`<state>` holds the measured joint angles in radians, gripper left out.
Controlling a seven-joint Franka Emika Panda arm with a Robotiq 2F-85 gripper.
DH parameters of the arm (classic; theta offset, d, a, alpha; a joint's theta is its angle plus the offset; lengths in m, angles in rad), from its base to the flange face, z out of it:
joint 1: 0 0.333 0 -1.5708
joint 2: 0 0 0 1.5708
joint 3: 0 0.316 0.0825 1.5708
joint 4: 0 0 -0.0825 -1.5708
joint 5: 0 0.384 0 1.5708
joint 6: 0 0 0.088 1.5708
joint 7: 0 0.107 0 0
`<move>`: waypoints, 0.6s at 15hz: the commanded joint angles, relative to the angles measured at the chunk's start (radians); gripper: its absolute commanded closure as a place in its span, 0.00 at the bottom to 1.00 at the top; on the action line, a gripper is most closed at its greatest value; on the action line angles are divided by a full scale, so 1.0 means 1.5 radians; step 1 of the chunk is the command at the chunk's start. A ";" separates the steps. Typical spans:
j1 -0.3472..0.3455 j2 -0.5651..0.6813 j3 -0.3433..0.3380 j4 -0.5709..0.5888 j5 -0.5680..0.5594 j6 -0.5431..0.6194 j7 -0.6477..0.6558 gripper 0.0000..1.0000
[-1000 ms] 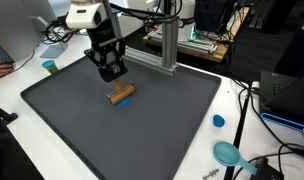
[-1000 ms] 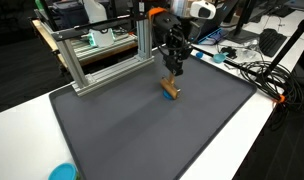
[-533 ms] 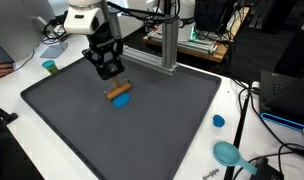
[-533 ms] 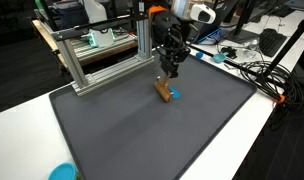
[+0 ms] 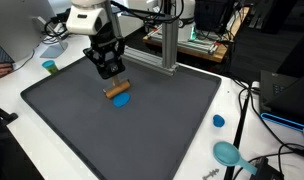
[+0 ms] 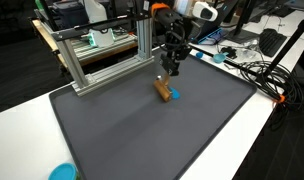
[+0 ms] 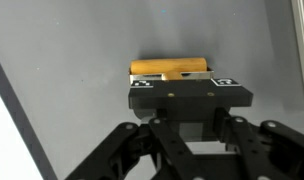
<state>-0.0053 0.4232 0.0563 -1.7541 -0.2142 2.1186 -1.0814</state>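
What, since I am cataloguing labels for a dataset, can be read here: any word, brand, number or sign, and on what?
No legible text in any view.
Small white marks on the black gripper, wrist view: too small to read.
Orange-brown cylinder, blue disc, dark grey mat: no lettering visible.

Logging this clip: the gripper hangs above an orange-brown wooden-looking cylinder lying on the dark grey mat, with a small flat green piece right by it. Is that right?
Not quite. The small flat piece is blue, not green, as both exterior views show. Also, the gripper is holding the orange-brown cylinder, not just hanging above it, and the piece lies on the dark grey mat right by it.
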 commanded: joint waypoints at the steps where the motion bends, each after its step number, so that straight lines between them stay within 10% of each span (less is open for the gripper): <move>1: 0.010 -0.125 0.012 -0.067 0.021 0.021 0.080 0.79; 9: 0.056 -0.356 0.029 -0.215 0.044 -0.067 0.424 0.79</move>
<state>0.0575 0.0376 0.0900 -1.9104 -0.1756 2.0178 -0.6136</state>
